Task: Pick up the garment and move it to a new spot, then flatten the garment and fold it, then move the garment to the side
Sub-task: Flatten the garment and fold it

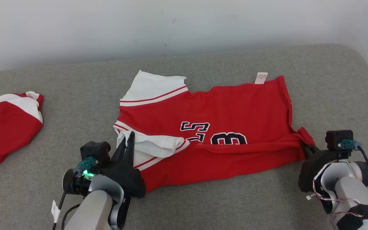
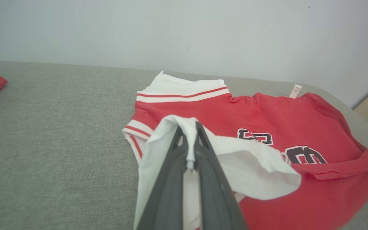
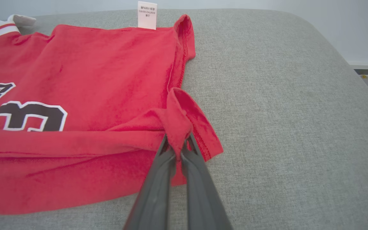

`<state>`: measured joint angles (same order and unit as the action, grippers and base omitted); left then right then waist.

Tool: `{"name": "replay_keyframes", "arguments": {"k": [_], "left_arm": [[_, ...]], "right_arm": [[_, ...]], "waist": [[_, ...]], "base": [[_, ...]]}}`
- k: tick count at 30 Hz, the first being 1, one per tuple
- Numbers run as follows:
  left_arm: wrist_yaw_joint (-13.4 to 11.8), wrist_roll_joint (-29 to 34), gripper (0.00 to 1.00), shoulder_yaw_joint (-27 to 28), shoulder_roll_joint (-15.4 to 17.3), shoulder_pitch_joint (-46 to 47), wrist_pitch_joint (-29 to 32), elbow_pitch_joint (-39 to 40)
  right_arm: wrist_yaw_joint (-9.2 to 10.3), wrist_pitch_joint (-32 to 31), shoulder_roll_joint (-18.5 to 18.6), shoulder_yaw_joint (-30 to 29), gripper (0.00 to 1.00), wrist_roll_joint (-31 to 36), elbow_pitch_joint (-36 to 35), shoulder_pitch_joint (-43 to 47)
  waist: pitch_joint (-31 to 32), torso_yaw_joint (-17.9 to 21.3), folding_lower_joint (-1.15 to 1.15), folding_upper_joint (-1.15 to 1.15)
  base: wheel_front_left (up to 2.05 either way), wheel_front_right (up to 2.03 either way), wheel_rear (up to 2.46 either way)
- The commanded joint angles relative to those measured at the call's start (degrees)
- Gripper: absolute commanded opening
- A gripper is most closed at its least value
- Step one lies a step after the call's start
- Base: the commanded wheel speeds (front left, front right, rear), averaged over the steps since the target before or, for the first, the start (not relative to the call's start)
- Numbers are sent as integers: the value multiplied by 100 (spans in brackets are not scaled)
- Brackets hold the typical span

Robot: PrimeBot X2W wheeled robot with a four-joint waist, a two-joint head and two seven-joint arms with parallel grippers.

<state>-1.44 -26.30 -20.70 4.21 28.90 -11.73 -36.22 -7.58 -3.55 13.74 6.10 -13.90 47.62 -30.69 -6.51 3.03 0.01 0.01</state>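
Two holds on red-and-white numbered fabric jersey [image 1: 235,108]: left jaws clamped on white sleeve [image 2: 260,166], right jaws on red hem corner [image 3: 184,118]. Best lift evenly, keep taut, fold toward jersey's far edge.

Wide open grey cushion [image 1: 75,95] on the left here, a clear lane between the jersey [image 1: 235,111] and the second red garment [image 1: 8,124] lying at the far left edge. Behind the jersey, a bare strip runs along to the wall [image 1: 184,25], which closes off the back. On the right, plenty of bare cushion out to the rounded corner. Up front, a free band along the near hem, but both ends are taken: the left gripper [image 1: 130,136] clamped on the jersey's left end, the right gripper [image 1: 308,146] clamped on its right corner, their arms filling the near corners.
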Motion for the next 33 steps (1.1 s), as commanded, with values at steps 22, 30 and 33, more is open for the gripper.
{"name": "replay_keyframes", "arguments": {"k": [22,30,33], "left_arm": [[-574,570,100,-216,120,-1168,-341,331],[-871,684,100,-295,145,-1321,-245,234],[-912,703,100,-324,128,-1188,-172,135]], "right_arm": [[17,84,273,-343,100,-29,-936,907],[17,-366,63,-683,100,421,-1228,1123],[18,-492,-19,-573,100,616,-1213,992]], "waist": [[249,-124,-1,-1],[171,-164,-1,-1],[117,-185,-1,-1]], "base": [[0,0,0],[0,0,0],[0,0,0]]}}
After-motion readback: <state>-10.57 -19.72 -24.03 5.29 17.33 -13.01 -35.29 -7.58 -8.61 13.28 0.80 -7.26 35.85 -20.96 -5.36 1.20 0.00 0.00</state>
